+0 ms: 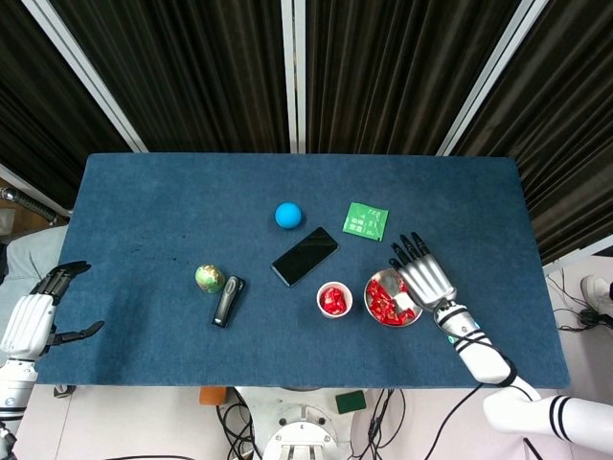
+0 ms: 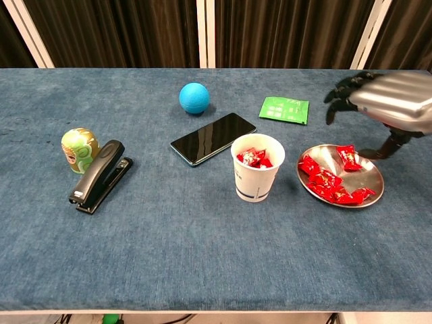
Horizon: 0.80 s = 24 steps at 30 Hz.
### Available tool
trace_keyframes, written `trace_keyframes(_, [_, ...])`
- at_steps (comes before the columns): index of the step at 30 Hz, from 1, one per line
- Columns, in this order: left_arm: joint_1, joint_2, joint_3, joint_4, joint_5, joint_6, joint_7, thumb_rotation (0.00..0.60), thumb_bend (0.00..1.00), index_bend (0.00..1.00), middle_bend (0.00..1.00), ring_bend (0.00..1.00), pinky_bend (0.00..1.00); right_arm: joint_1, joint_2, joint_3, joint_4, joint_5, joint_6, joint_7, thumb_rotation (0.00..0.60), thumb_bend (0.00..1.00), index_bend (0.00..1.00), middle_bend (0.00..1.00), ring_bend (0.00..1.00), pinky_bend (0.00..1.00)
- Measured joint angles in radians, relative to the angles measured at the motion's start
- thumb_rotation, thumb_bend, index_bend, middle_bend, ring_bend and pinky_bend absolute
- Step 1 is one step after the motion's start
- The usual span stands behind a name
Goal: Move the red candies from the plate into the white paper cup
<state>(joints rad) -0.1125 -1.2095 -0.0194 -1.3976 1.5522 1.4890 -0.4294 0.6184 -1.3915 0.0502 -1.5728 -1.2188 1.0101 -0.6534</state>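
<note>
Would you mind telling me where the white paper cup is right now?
In the chest view the white paper cup stands right of centre on the table, between the black phone and the metal plate, apart from both, with red candies already inside.
</note>
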Motion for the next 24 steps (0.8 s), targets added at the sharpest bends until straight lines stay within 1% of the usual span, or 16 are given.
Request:
trace_keyframes(6, [0.0, -0.001, 0.003, -0.001, 0.004, 0.0, 0.003, 0.6, 0.09, 0.19, 0.15, 0.13, 0.25, 0.001, -0.023, -0.007, 0.038, 0.055, -0.023, -0.038, 0.6, 0.26, 0.31, 0.08, 0.0, 0.0])
trace_keyframes(13, [-0.002, -0.002, 0.003, 0.003, 0.0, -0.007, -0.001, 0.6, 0.1, 0.19, 0.15, 0.13, 0.25, 0.01, -0.055, -0.012, 0.071, 0.067, -0.035, -0.046, 0.6, 0.26, 0.35, 0.08, 0.0, 0.0])
trace_keyframes(17, [-0.003, -0.002, 0.002, 0.005, -0.001, -0.008, -0.004, 0.6, 0.09, 0.19, 0.16, 0.13, 0.25, 0.01, -0.058, -0.016, 0.073, 0.073, -0.033, -0.054, 0.6, 0.26, 0.37, 0.08, 0.0, 0.0])
trace_keyframes(24, [-0.005, -0.004, 0.003, 0.008, 0.0, -0.01, -0.007, 0.6, 0.1, 0.19, 0.16, 0.13, 0.25, 0.008, -0.057, -0.022, 0.074, 0.082, -0.026, -0.062, 0.6, 0.26, 0.38, 0.08, 0.0, 0.0])
